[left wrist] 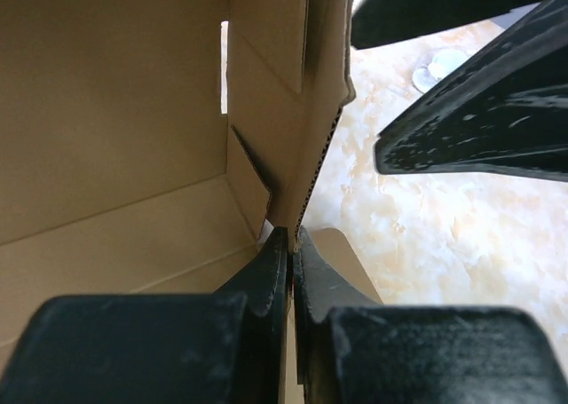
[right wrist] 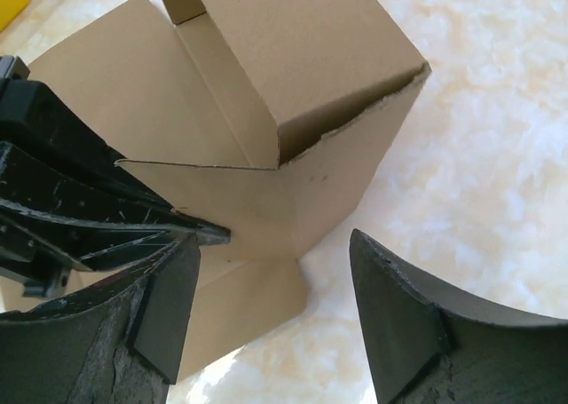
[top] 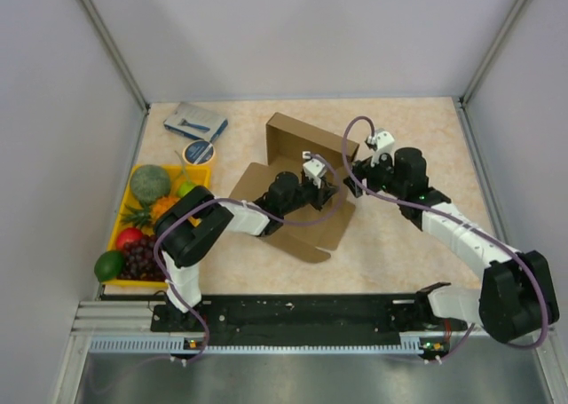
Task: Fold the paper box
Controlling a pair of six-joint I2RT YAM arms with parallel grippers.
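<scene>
The brown cardboard paper box (top: 297, 146) stands partly folded at the table's middle, its back panel raised and flaps spread flat in front. My left gripper (top: 327, 191) reaches in from the left and is shut on the box's upright right side wall; in the left wrist view (left wrist: 291, 241) the fingers pinch the wall's (left wrist: 284, 111) lower edge. My right gripper (top: 357, 170) is open just right of that wall. In the right wrist view (right wrist: 273, 242) its fingers straddle the box's corner (right wrist: 302, 93) without touching it.
A yellow tray (top: 116, 222) of fruit sits at the left edge. A tape roll (top: 197, 152) and a blue-grey flat packet (top: 197, 120) lie at the back left. Enclosure walls stand on the left, right and back sides.
</scene>
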